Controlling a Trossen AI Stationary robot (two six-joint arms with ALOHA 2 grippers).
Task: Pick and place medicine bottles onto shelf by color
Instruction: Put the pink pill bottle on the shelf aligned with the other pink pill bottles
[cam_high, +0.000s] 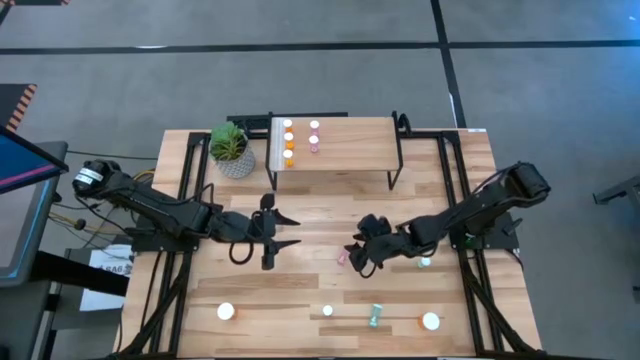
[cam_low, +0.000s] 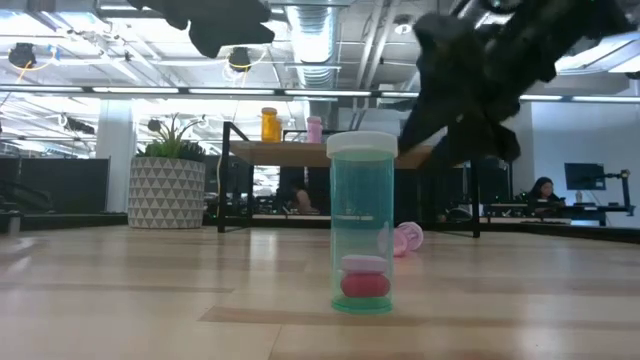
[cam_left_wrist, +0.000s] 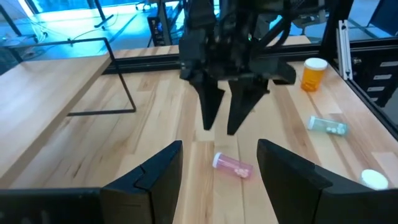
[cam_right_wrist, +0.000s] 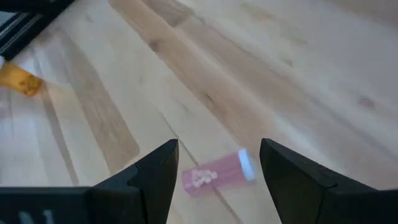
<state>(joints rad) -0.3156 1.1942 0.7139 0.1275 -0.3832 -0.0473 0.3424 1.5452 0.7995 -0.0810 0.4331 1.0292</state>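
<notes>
A pink medicine bottle (cam_right_wrist: 217, 173) lies on its side on the table near the middle (cam_high: 342, 258). My right gripper (cam_right_wrist: 219, 147) hangs open just above it with its fingers slanting down, one on either side and clear of it. My left gripper (cam_high: 297, 231) stands open to the left, pointing level at the same bottle (cam_left_wrist: 231, 165). The shelf (cam_high: 345, 150) at the far middle carries several orange bottles (cam_high: 288, 140) and pink bottles (cam_high: 314, 135) at its left end. A teal bottle (cam_low: 362, 225) stands upright near the front.
A potted plant (cam_high: 230, 150) stands left of the shelf. Loose bottles sit along the near edge: an orange one (cam_high: 226, 312), a teal one on its side (cam_high: 375, 316), and another orange one (cam_high: 430, 321). A teal bottle (cam_high: 425, 262) lies under the right arm.
</notes>
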